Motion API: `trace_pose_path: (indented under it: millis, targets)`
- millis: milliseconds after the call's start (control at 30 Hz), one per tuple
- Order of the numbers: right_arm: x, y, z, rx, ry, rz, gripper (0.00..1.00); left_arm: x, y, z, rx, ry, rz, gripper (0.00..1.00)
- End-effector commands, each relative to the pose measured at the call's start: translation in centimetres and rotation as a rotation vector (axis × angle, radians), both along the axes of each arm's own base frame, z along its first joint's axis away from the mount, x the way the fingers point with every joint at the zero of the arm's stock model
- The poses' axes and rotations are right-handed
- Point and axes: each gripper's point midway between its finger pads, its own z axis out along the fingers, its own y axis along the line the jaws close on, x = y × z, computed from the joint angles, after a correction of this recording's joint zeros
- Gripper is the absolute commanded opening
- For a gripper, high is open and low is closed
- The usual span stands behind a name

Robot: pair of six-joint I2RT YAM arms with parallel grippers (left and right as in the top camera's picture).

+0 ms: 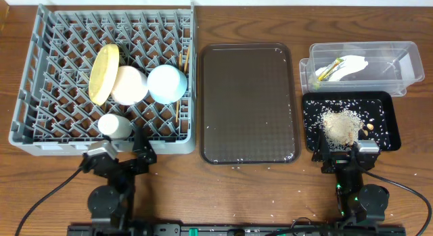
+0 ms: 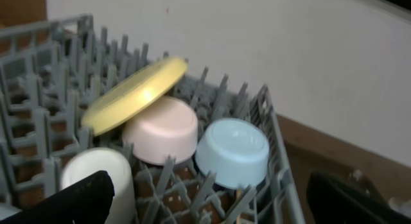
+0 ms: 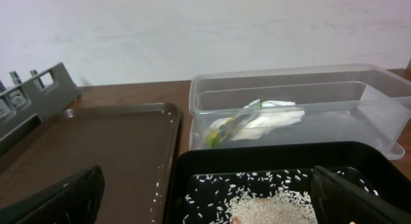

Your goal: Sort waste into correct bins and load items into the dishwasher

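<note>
Wooden table (image 1: pixel 250 19): chopsticks (image 1: pixel 181 61) half-hidden among rack (image 1: pixel 61 33) pegs; left hand (image 1: pixel 120 150), right hand (image 1: pixel 345 152) wide, empty.

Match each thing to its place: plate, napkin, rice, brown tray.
Things:
1 plate
2 napkin
3 rice
4 brown tray

Places:
A in the black tray
B on the table, beside the rack
C in the clear tub
D in the rack

Pairs: 1-D, 2-C, 3-A, 4-B
</note>
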Motion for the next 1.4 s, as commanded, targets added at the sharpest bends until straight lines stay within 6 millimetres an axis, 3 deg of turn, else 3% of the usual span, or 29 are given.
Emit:
trace_pose_path:
  millis: [0, 133, 400, 1367]
  targets:
    - [0.0, -0.3, -0.1, -0.013, 0.000, -0.014, 0.99, 0.8, -0.7, -2.3, 0.023, 0.004, -0.034, 0.96]
    - [0.0, -0.3, -0.1, -0.013, 0.000, -0.014, 0.99, 1.4, -0.9, -4.4, 0.023, 0.007, -0.040, 0.96]
    - [0.0, -0.3, -0.1, -0.013, 0.000, -0.013, 0.99, 1.2, -0.9, -5.4, 0.024, 0.048, -0.041, 0.96]
    - [0.0, -0.3, -0.1, -0.013, 0.000, -0.014, 0.99, 1.3, -0.9, -5.4, 0.024, 0.048, -0.041, 0.96]
